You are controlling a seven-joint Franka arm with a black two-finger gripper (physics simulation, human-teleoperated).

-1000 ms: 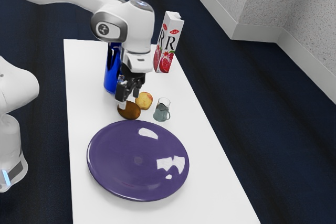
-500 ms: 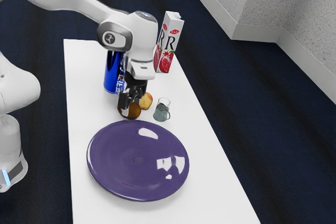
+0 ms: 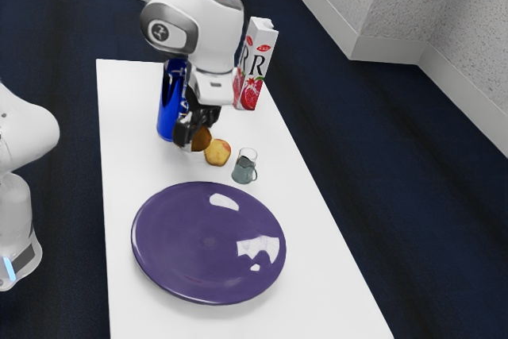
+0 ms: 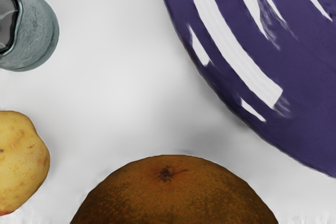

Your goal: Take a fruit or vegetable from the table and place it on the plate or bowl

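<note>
1. While our claw (image 3: 194, 134) hung above the far part of the table, it was clamped on the brown fruit (image 3: 201, 139), with its two black fingers pressing on it from opposite sides.
2. That brown fruit seemed raised a little off the white table (image 3: 317, 260), with a faint shadow on the surface beneath it. In the wrist view it sat just under our hand, its skin rough and a dark stem mark on top (image 4: 173, 192).
3. Just beside it, toward the exterior view's right, lay a yellowish fruit (image 3: 217, 152) with a reddish blush, resting on the table.
4. Near that fruit, further to the exterior view's right, stood a small mug (image 3: 244, 166), upright, grey-green and see-through, with its handle showing.
5. Behind our claw stood a blue can (image 3: 167, 105), upright and glossy. We could not read any writing on it.
6. A juice carton (image 3: 254, 61) stood upright near the table's far corner, white and red. We read a large letter "R" on its face, above a picture of a red berry. A small red mark near its top was too small to read.
7. On the near side lay the purple plate (image 3: 208, 242), wide, shiny and flat on the table, apart from both fruits and the mug.
</note>
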